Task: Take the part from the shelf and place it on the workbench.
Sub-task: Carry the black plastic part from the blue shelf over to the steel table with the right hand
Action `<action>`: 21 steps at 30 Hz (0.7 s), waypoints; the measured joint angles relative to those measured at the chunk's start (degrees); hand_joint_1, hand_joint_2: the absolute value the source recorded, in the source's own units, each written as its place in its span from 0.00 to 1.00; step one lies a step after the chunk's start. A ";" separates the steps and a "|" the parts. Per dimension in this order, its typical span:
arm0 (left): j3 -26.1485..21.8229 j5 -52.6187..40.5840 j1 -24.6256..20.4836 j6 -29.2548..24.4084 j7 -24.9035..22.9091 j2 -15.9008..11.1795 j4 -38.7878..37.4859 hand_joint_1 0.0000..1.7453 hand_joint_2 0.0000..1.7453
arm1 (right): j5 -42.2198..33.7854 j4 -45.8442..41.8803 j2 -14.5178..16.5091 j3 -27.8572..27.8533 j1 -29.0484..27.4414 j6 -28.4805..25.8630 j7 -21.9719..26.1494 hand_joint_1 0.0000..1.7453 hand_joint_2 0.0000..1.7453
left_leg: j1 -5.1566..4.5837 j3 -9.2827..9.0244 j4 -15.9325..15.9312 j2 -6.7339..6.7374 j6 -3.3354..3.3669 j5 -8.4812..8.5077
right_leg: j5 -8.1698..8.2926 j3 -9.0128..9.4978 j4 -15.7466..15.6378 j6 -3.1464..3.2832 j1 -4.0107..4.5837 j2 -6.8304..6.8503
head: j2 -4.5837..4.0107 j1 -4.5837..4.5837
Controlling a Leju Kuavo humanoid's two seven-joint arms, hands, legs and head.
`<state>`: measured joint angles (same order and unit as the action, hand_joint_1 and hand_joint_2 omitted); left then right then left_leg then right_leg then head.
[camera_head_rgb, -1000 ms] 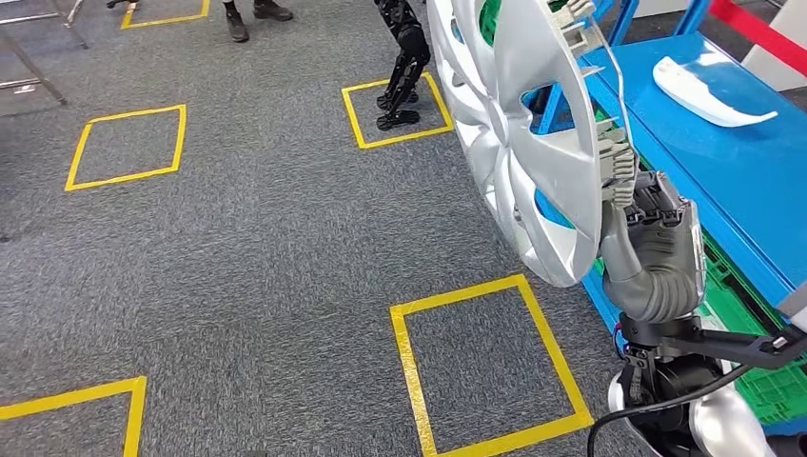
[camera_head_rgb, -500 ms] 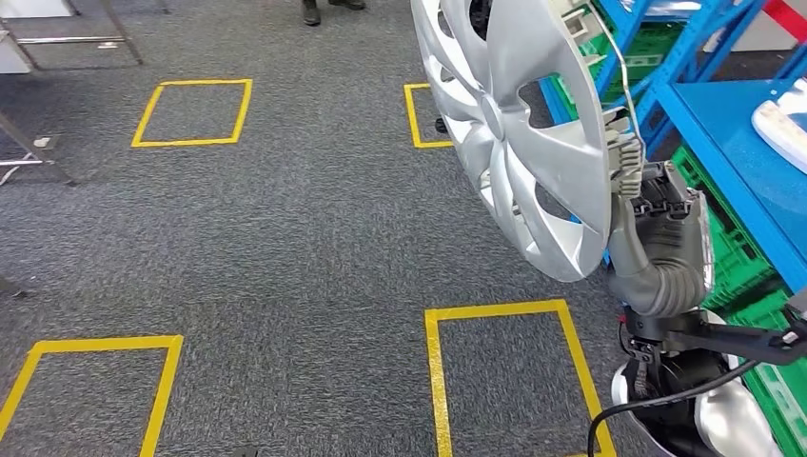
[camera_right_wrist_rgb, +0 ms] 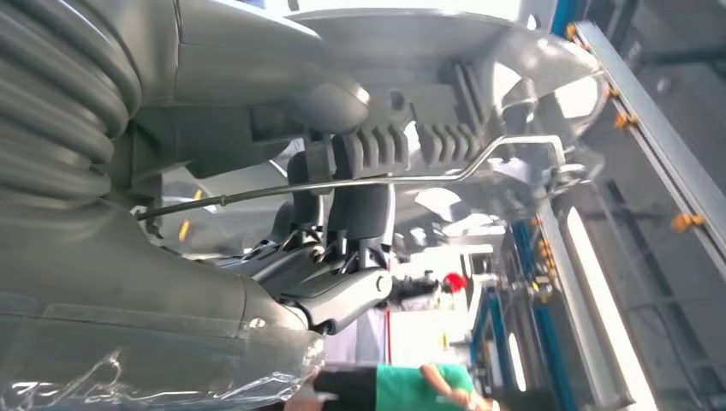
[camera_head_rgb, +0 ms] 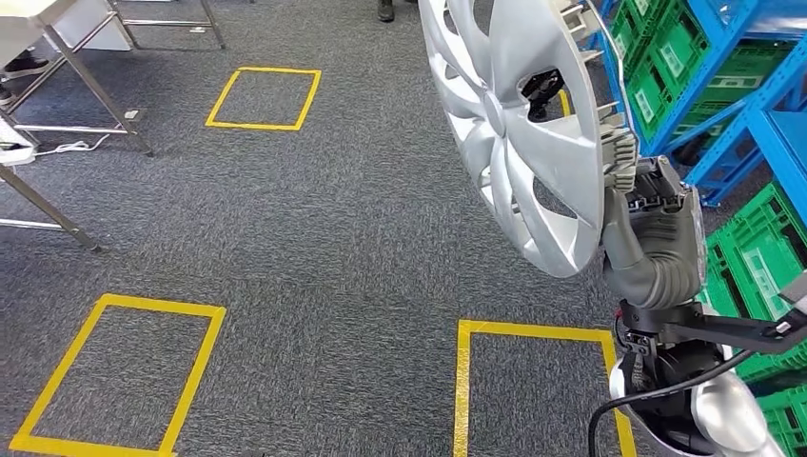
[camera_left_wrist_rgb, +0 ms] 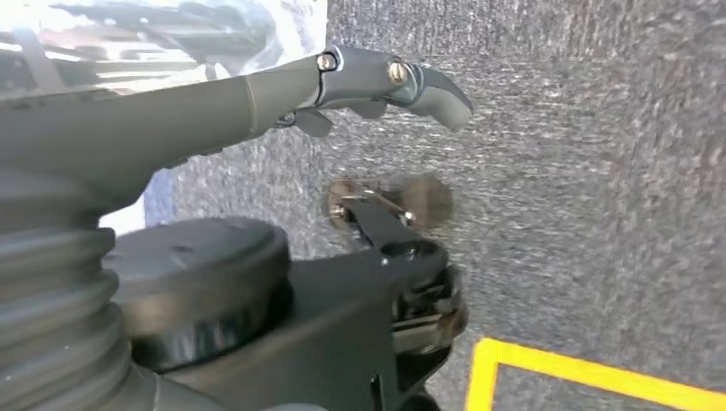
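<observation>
Our right hand (camera_head_rgb: 623,162) grips the hubcap (camera_head_rgb: 519,133) by its rim; our left hand (camera_left_wrist_rgb: 377,81) hangs empty. We should carry it upright, clear of the blue shelf (camera_head_rgb: 752,90), towards the counter (camera_head_rgb: 38,14)

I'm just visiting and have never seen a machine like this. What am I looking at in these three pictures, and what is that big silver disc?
This is a walking humanoid robot with two arms. The wide picture is from a camera high on its body, looking down at grey carpet marked with yellow tape squares. The silver disc is a car wheel cover, the part it is carrying; its right hand grips the rim and holds it upright. Blue shelving with green crates stands on the right, and metal table legs at the upper left. The other two pictures come from cameras at the wrists: one shows the left hand, holding nothing, above carpet; the other looks along the right hand at the cover's ribbed back.
</observation>
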<state>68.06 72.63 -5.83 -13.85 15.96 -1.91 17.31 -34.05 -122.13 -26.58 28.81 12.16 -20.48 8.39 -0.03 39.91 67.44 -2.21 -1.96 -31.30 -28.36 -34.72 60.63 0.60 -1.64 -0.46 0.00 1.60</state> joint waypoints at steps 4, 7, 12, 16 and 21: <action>0.00 0.03 -0.07 0.02 -0.07 0.00 0.00 0.00 1.00 | 0.00 0.23 0.14 0.01 -0.01 0.00 0.09 1.00 1.00 | 0.34 3.42 6.63 1.43 -0.20 -0.88 | -0.64 0.86 -0.07 0.20 0.27 3.04 | 0.00 -0.07; 0.00 0.03 -0.09 0.00 -0.09 -0.12 0.00 0.00 1.00 | -0.01 0.31 0.23 -0.02 0.00 0.00 0.10 1.00 1.00 | -0.35 -1.67 -3.67 4.03 0.67 4.26 | -1.28 1.76 -0.20 -0.19 0.47 4.76 | 0.00 -0.06; 0.00 0.04 -0.10 -0.01 -0.14 -0.30 0.01 0.00 1.00 | -0.02 0.40 0.39 0.02 -0.03 0.00 0.16 1.00 1.00 | -1.26 -3.79 -8.48 4.47 2.49 4.68 | -1.93 2.41 -0.60 -1.65 0.52 6.23 | 0.01 0.01; -0.04 0.07 -0.35 0.02 -0.17 -0.38 0.01 0.00 1.00 | -0.02 0.67 0.48 0.06 -0.16 0.00 0.33 1.00 1.00 | -0.86 -4.36 -9.23 2.18 3.58 4.90 | -6.64 -2.50 8.90 -1.76 0.33 1.09 | 0.00 0.74; -0.02 0.07 -0.29 0.07 -0.18 -0.26 0.04 0.00 1.00 | -0.02 0.91 0.54 0.26 -0.82 -0.07 0.43 1.00 1.00 | -0.62 -4.51 -8.26 -1.72 3.35 4.17 | -1.70 -5.04 8.75 -2.07 0.21 -0.18 | 0.00 1.02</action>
<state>68.04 72.70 -6.12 -13.78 15.78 -2.16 17.35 -34.07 -121.22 -26.05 29.08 11.34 -20.55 8.82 -0.66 35.40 59.18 -3.93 1.39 -27.13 -30.06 -39.76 69.38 -1.47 -1.43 -0.64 0.00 2.62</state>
